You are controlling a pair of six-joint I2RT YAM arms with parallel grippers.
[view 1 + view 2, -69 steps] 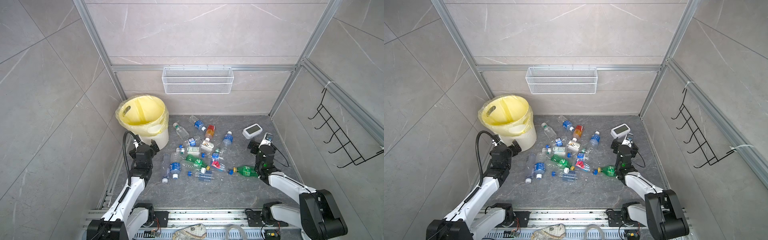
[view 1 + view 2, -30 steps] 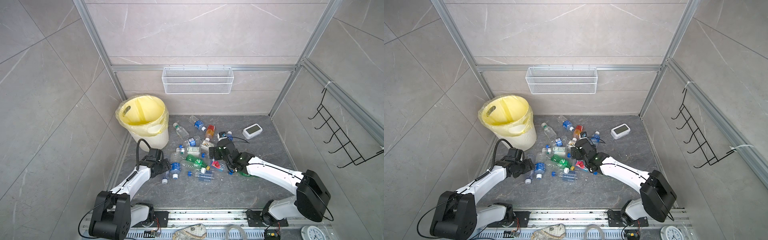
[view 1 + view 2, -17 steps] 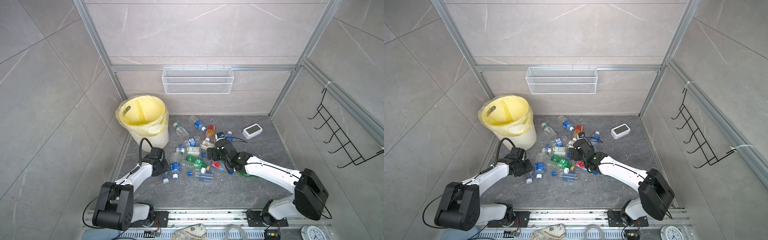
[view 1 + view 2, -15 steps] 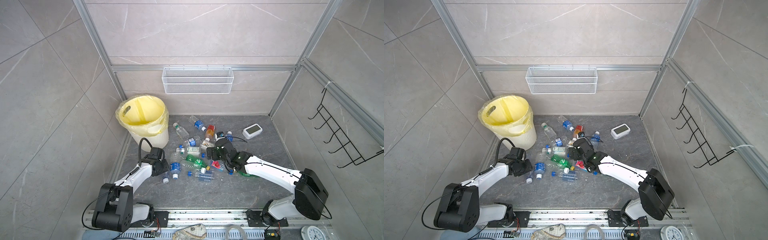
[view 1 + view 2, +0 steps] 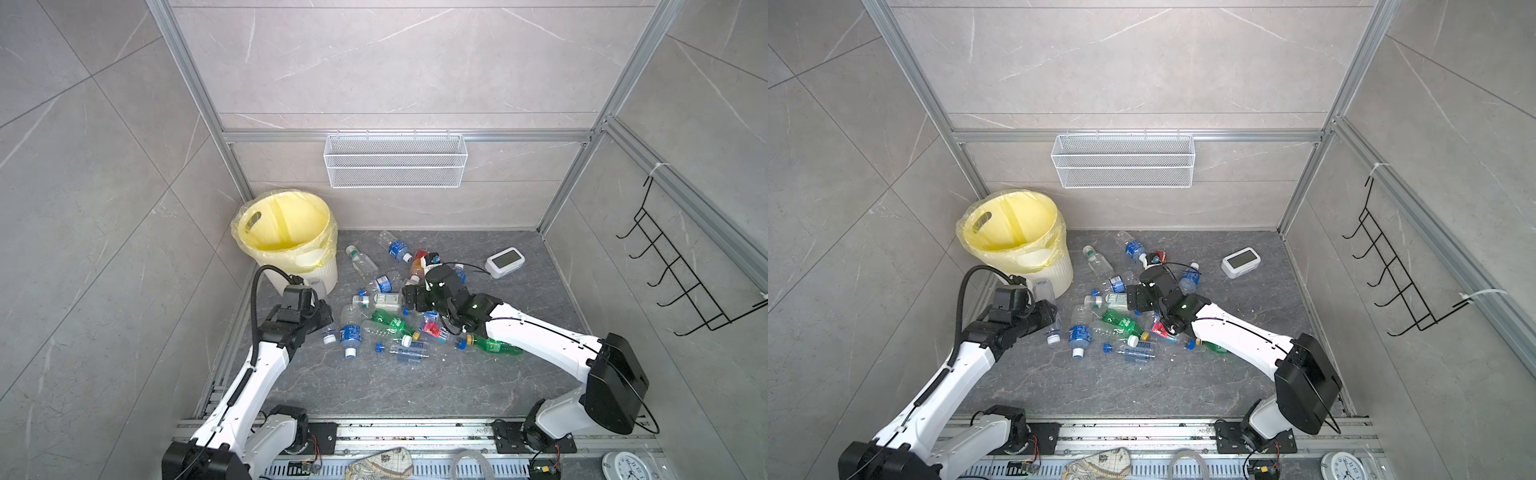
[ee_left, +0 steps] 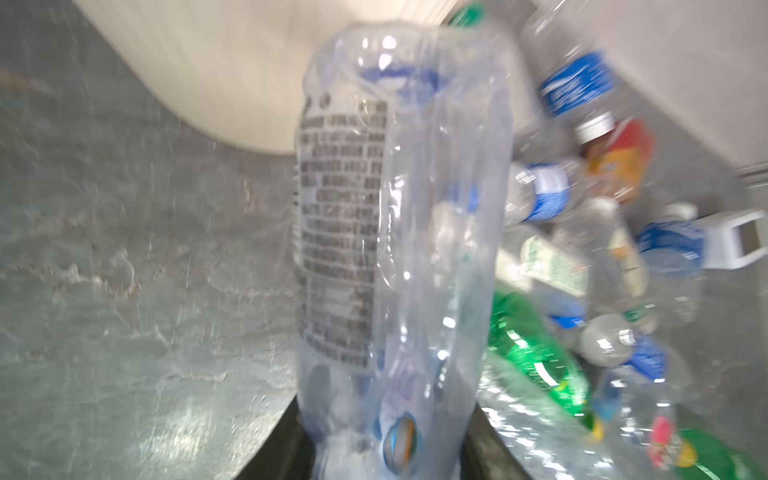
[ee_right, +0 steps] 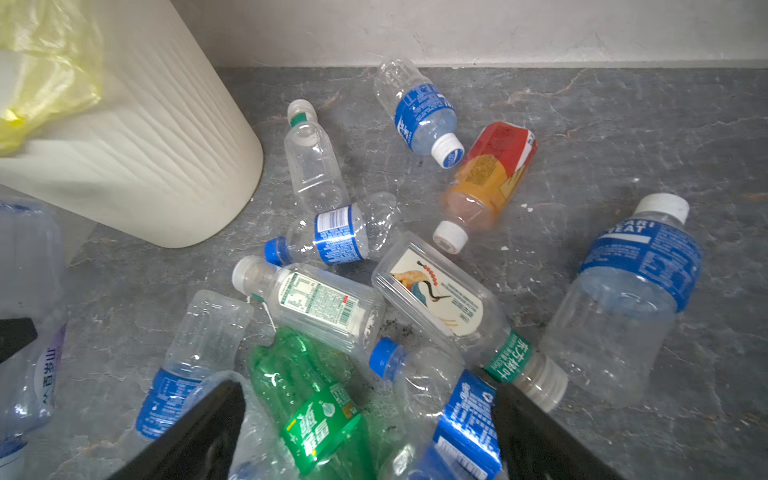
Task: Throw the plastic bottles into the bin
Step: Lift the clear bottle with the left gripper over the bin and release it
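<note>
Several plastic bottles lie in a pile on the grey floor, mostly clear with blue labels, with a green one and an orange-red one among them. The bin, cream and ribbed with a yellow bag, stands at the back left. My left gripper is shut on a crumpled clear bottle just in front of the bin. My right gripper hangs open over the pile, its jaws either side of the green bottle and a blue-labelled one.
A white digital clock lies at the back right of the floor. A white wire basket hangs on the back wall. A black hook rack is on the right wall. A second green bottle lies under the right arm.
My left gripper has closed on the clear bottle at the left edge of the pile. The right gripper has crept a little further over the pile, still open.
</note>
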